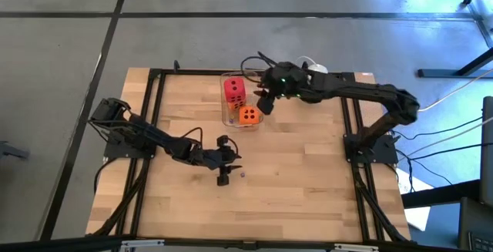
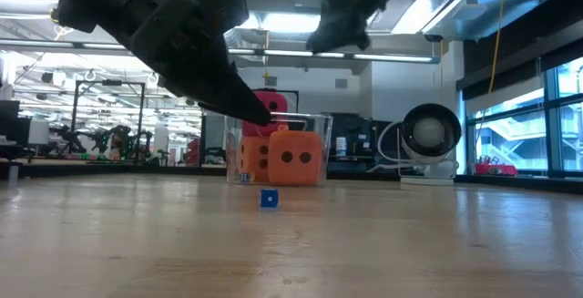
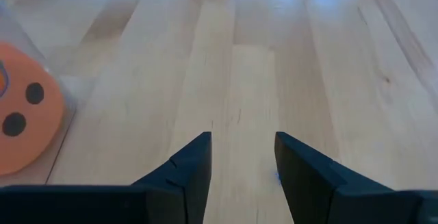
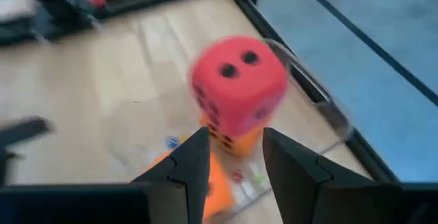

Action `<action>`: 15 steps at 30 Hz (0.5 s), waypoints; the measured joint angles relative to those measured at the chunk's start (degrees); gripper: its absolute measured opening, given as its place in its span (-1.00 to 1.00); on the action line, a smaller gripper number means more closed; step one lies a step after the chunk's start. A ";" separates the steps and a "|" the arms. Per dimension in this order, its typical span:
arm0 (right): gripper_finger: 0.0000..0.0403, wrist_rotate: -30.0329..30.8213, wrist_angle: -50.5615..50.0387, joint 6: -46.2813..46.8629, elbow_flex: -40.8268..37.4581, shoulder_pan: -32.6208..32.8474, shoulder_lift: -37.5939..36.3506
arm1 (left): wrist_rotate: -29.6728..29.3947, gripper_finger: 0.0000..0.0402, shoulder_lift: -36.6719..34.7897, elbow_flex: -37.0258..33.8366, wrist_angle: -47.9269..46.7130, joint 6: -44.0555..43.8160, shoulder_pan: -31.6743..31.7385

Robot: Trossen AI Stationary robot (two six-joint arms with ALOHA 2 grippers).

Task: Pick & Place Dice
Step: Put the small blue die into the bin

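Nearest in the low view: a tiny blue cube-shaped bead [image 2: 268, 198] lying alone on the pale wooden-plank bench [image 1: 293, 183], just in front of the container. Low over it, the left gripper [image 1: 223, 176], fingers parted with the bead just showing at the right finger's inner edge in its wrist view, holding nothing.

Behind the bead: a clear plastic container [image 2: 321, 152] standing upright on the bench, with a chunky orange foam die with dark pips [image 2: 293, 159] at its front, a second orange die [image 2: 252, 157] beside and partly behind it, and a red foam die with dark pips [image 1: 234, 89] perched on top, reaching above the rim. A few more tiny coloured beads [image 4: 237, 177] visible at the container's bottom.

Farthest: the right gripper [image 1: 264, 104] raised at the container's right edge, fingers apart, gripping nothing, red die just ahead of it and untouched.

Risks, as a judgement: bead small enough to skid out or pop sideways under a slightly off-centre close; red die stacked loosely, so a nudge from the right gripper could tip it out over the rim; light container likely to slide or topple if a finger catches its wall
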 joint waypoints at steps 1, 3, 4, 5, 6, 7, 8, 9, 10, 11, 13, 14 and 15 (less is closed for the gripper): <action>-0.32 -0.02 0.05 0.96 0.02 0.89 -0.95 | 0.11 -0.22 0.00 0.00 0.13 0.01 0.00; -0.32 0.14 -1.15 1.22 0.00 2.91 -2.70 | 1.40 -0.22 0.00 0.00 0.28 0.59 0.19; -0.32 0.67 -0.89 0.95 -0.05 4.02 -3.35 | 2.11 -0.22 0.00 0.00 0.32 0.97 0.26; -0.32 1.11 -0.50 0.50 -0.44 5.07 -4.05 | 2.52 -0.22 0.00 0.00 0.30 1.27 0.26; -0.32 1.53 -0.37 -0.05 -1.22 6.05 -4.71 | 2.63 -0.22 0.00 0.00 0.30 1.43 0.26; -0.32 1.69 0.42 -0.20 -2.31 7.10 -5.37 | 2.59 -0.22 0.00 0.00 0.32 1.44 0.26; -0.32 1.75 1.60 -0.24 -3.81 8.48 -6.15 | 2.58 -0.22 0.10 0.00 0.37 1.44 0.27; -0.32 1.78 2.87 -0.22 -5.62 9.89 -6.96 | 2.57 -0.22 0.21 0.00 0.39 1.39 0.33; -0.32 1.75 4.98 0.07 -7.53 10.98 -7.75 | 2.57 -0.22 0.36 0.00 0.42 1.20 0.33; -0.32 1.72 7.33 0.60 -9.53 12.10 -8.50 | 2.55 -0.22 0.69 0.00 0.61 1.16 0.33; -0.32 1.42 11.19 1.98 -13.63 13.79 -10.11 | 3.01 -0.22 1.74 0.02 0.74 1.01 0.33; -0.32 1.22 13.28 2.70 -15.51 14.34 -10.92 | 3.69 -0.22 2.28 0.00 0.81 1.01 0.31; -0.32 1.15 15.13 3.25 -17.38 14.83 -11.86 | 4.35 -0.22 2.97 0.00 0.85 0.99 0.31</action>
